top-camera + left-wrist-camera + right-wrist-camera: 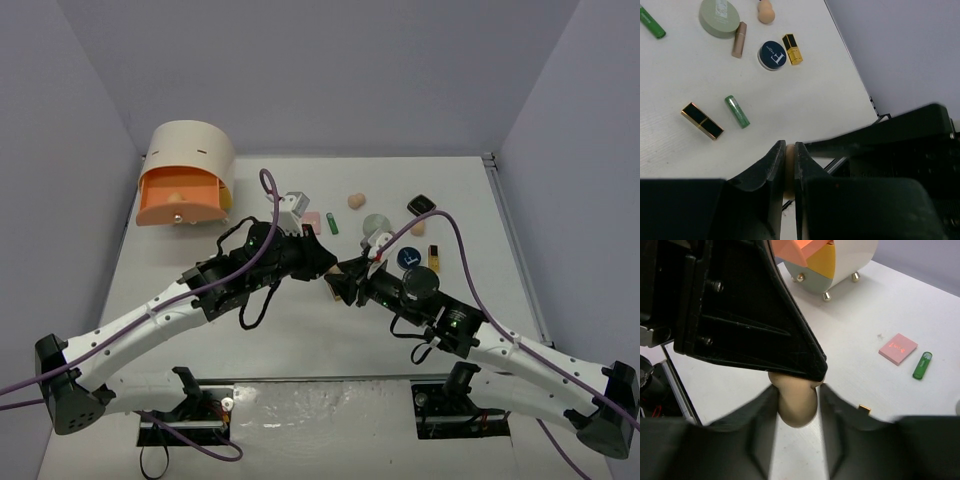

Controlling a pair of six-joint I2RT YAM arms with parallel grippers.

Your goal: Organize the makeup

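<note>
A peach egg-shaped sponge (796,405) hangs above the table between both grippers. My left gripper (790,146) is shut on the sponge (789,162), which is squeezed thin between its jaws. My right gripper (797,389) is open around the sponge's lower end, with a small gap on its right side. The two grippers meet tip to tip at the table's middle, left gripper (328,262) and right gripper (347,280). Other makeup lies on the table: a second sponge (356,201), sage compact (376,223), blue compact (411,258), black square compact (421,206), pink square (311,222) and green tube (332,222).
The cream drum-shaped box (190,155) stands at the back left with an orange drawer (180,200) pulled open. In the left wrist view a gold-black tube (702,120) and a green tube (737,111) lie close by. The table's right edge (855,75) is well away from the grippers.
</note>
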